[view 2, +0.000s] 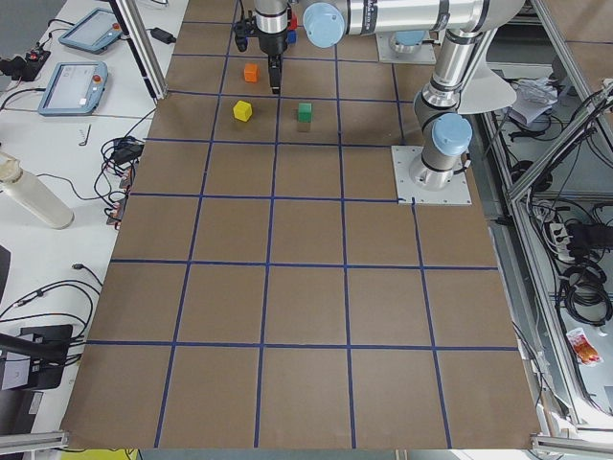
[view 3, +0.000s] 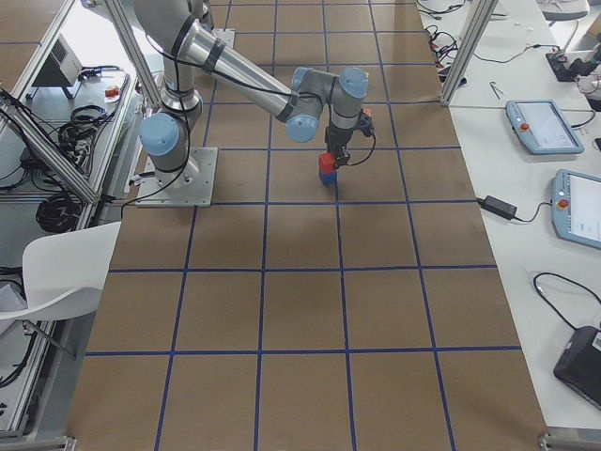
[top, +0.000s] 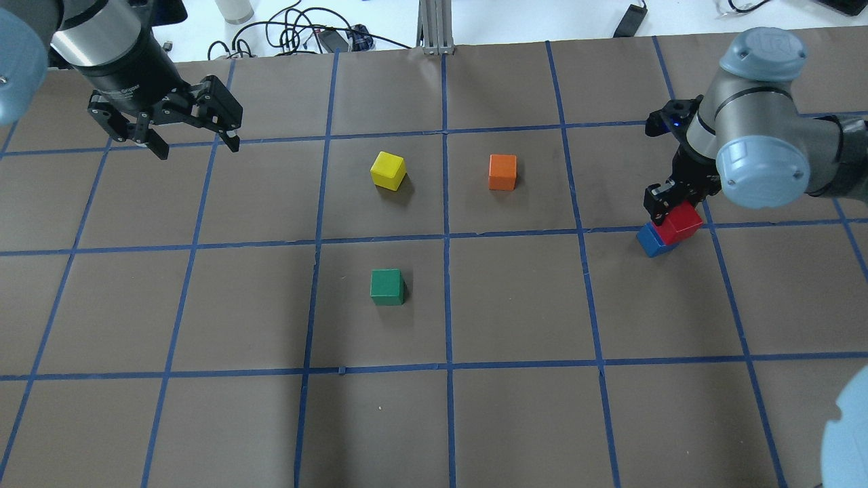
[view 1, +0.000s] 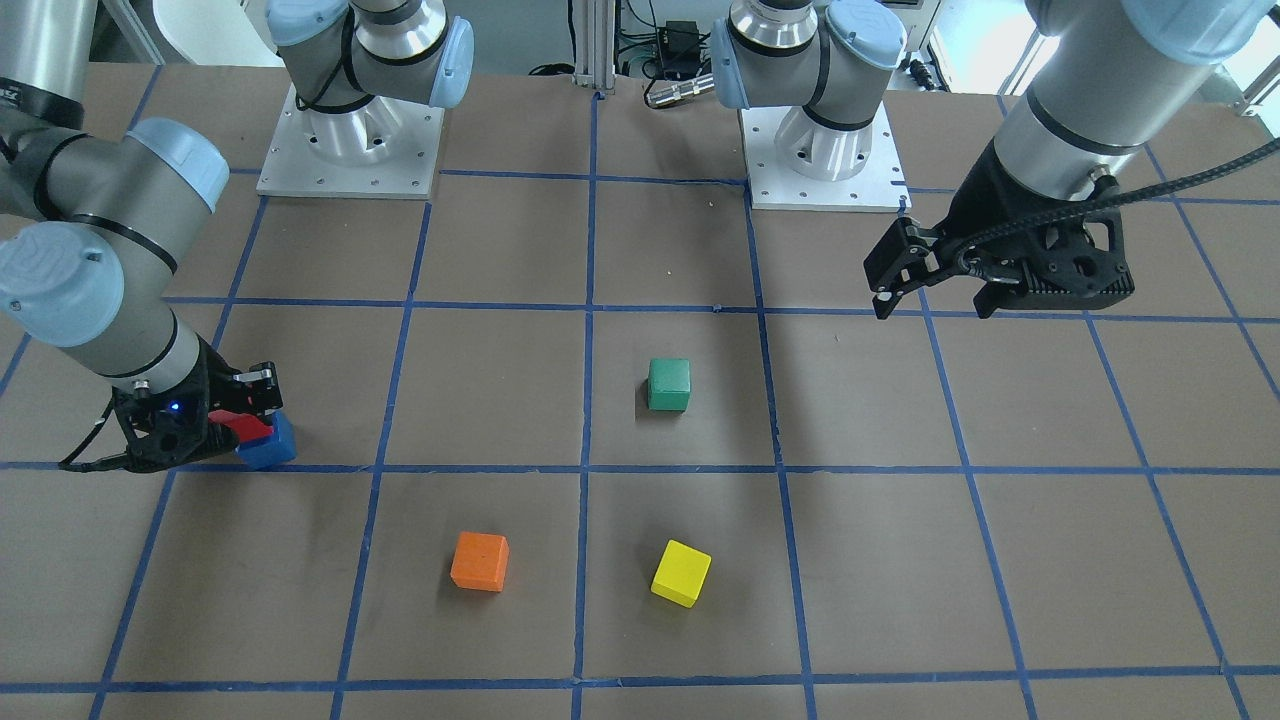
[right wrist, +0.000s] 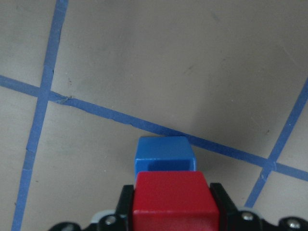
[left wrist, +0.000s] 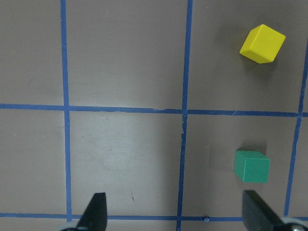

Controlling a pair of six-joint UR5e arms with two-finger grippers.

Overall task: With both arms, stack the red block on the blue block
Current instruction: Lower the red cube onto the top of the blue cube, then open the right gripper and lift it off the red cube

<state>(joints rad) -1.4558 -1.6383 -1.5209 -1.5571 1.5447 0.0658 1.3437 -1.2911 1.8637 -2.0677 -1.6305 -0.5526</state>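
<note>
My right gripper [view 1: 252, 413] is shut on the red block [view 1: 243, 425], low over the table at the robot's right. The red block [top: 681, 223] sits over the top of the blue block [top: 649, 241], shifted a little off its centre; I cannot tell whether they touch. In the right wrist view the red block [right wrist: 173, 202] is between the black fingers [right wrist: 126, 202], with the blue block [right wrist: 163, 153] just beyond and below it. My left gripper [top: 199, 149] is open and empty, raised above the table at the far left side, its fingertips [left wrist: 96, 209] wide apart.
A green cube [top: 387, 287] lies mid-table, and a yellow cube [top: 388, 169] and an orange cube [top: 502, 171] lie farther from the robot. Green [left wrist: 251, 166] and yellow [left wrist: 262, 44] also show in the left wrist view. Blue tape lines grid the brown table.
</note>
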